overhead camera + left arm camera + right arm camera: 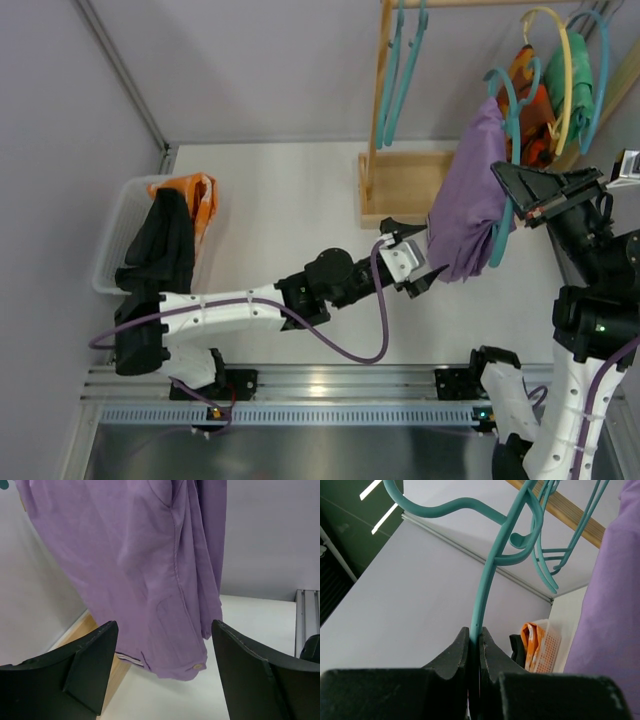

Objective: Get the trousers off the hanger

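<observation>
The purple trousers [468, 200] hang draped over a teal hanger [512, 120] that is held out from the rack. My right gripper [506, 182] is shut on this hanger's bar; in the right wrist view its jaws [478, 635] pinch the teal hanger [487, 575], with the purple trousers [615, 610] at the right. My left gripper [426, 258] is open at the trousers' lower left edge. In the left wrist view the purple trousers [150, 570] hang just beyond the open gripper [164, 626], not touching it. The orange-red patterned trousers [530, 95] and the green trousers [573, 75] hang on the rack behind.
A wooden rack [402, 185] with empty teal hangers [400, 70] stands at the back. A white basket [118, 240] at the left holds black and orange clothes; the basket [546, 645] also shows in the right wrist view. Grey walls enclose the table.
</observation>
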Available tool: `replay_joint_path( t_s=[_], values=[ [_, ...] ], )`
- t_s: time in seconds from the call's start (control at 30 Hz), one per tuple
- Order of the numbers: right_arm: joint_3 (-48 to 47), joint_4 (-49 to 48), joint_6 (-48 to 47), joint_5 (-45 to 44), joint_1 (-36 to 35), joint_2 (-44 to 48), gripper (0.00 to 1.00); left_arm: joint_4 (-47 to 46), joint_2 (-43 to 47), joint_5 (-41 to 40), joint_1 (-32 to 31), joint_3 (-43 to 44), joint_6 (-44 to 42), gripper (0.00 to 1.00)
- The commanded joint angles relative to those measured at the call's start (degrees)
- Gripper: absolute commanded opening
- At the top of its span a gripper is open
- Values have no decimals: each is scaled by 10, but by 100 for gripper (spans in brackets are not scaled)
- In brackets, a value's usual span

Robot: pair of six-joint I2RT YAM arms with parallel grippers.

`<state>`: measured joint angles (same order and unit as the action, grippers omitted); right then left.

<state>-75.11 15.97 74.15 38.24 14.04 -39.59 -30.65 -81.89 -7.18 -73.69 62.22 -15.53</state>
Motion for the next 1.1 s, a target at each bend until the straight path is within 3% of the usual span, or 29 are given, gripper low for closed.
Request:
replay_joint_path(
  t_s=[0.0,0.07,0.57,0.73,1.07],
  values=[
    [-32,-89,5,-21,7,22,0,-68,-15,-7,-6,43,10,83],
    [-25,-88,8,-29,7,24,0,-68,-24,-10,-15,58,16,87],
    [6,-116,32,-34,7,39,0,-77,-113,-58,-32,164,52,91],
    [7,-117,31,-29,7,44,0,-77,-146,-116,-31,206,29,77],
    [8,-120,38,-19,7,45,0,-89,-144,-127,-30,189,-3,57]
  ],
)
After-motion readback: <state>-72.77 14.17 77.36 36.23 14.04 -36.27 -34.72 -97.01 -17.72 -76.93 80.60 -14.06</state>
